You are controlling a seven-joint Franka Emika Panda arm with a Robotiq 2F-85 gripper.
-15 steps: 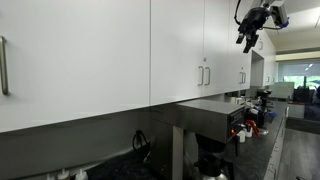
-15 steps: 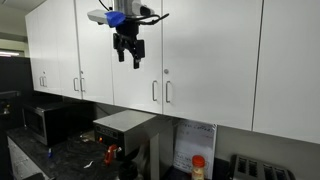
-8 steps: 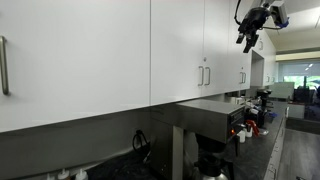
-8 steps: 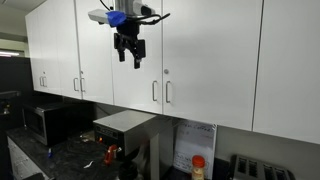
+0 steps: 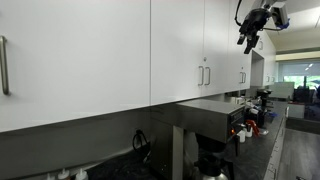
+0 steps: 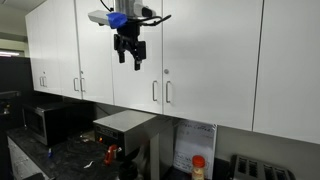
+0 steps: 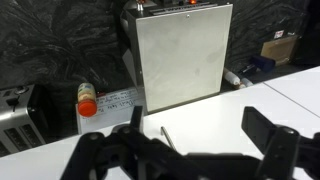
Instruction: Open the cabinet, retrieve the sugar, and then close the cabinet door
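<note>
No change from a second ago — hovering high before the cabinet [image 6: 210, 60] with gripper [image 6: 130, 58] fingers spread wide, holding nothing. Facing the shut cabinet door [image 6: 135, 90] — flush in the cabinet front.

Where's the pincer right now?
The pincer hangs open high in front of the closed white cabinet in both exterior views; in an exterior view, above and left of paired silver handles.

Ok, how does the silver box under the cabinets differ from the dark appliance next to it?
The silver box is pale metal; the dark appliance is black. The silver box stands taller, with open space under it; the dark appliance sits low on the counter. Both are boxy and sit beneath the closed white cabinet.
</note>
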